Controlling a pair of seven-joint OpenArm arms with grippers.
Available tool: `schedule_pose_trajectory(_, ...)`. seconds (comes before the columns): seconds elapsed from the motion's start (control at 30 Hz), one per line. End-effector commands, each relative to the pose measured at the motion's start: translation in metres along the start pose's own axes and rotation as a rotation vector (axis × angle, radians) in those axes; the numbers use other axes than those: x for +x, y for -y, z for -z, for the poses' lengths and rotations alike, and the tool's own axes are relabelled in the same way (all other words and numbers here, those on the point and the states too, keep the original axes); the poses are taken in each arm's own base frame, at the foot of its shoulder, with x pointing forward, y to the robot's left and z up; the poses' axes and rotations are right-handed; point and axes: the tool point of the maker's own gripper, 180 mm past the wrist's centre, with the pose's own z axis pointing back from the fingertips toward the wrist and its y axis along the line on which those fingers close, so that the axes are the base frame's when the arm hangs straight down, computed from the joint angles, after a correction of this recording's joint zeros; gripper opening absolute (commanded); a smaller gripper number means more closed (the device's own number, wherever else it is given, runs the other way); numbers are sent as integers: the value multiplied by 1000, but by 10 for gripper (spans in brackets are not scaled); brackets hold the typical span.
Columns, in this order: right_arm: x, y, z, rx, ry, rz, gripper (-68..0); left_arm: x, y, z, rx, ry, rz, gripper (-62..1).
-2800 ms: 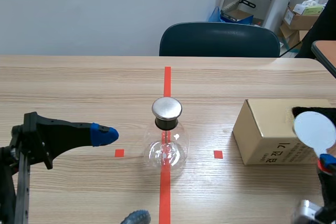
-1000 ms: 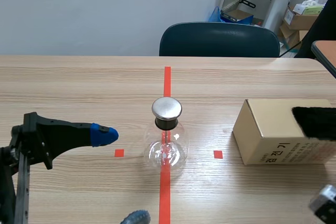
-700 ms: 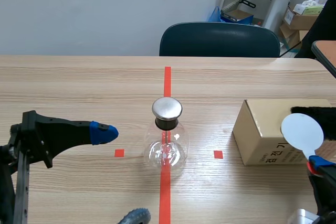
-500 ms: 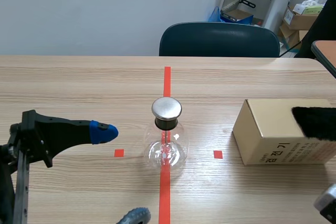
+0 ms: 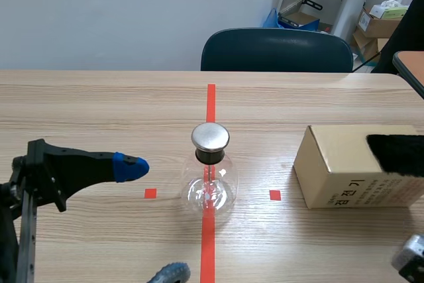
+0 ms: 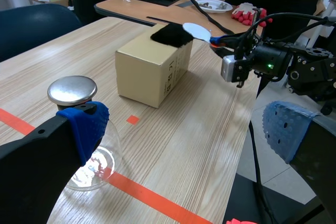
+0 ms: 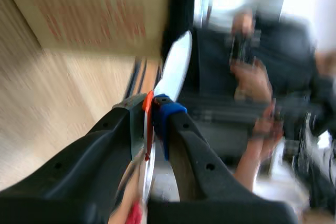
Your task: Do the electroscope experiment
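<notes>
- Standing upright on the table (image 5: 99, 111), astride the orange-red tape line: the electroscope (image 5: 211, 183), a clear glass flask topped by a round metal cap (image 5: 211, 136) on a black neck.
- Hovering well above the table, to the left of the electroscope: the left gripper (image 5: 151, 220), jaws spread wide with nothing between them, one blue-padded finger (image 5: 130, 168) near the flask but apart from the glass.
- Lying to the right of the electroscope, well apart from it: a cardboard box (image 5: 344, 167), carrying a black furry cloth (image 5: 396, 154) on its top, at the end farther from the electroscope.
- Farther from the electroscope than the box, on that same right side: the right gripper (image 7: 156, 109), jaws clamped tight on the handle of a white disc paddle (image 7: 176, 69), disc held up close by the black furry cloth; contact between the two cannot be told.
- Behind the electroscope, past the table's far edge: a dark chair (image 5: 277, 50).
</notes>
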Motion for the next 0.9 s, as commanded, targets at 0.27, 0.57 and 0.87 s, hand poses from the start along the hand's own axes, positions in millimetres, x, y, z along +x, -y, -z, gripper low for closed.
schedule_pose_trajectory(0.27,-20,12,1,-57,-123,-13,-665,11,4,4,-8,43,-8,14)
schedule_pose_trajectory(0.57,23,12,2,-56,119,-22,-665,12,4,4,-8,45,-8,14)
schedule_pose_trajectory(0.87,20,10,2,-48,101,-33,-665,12,4,4,-7,45,-8,14)
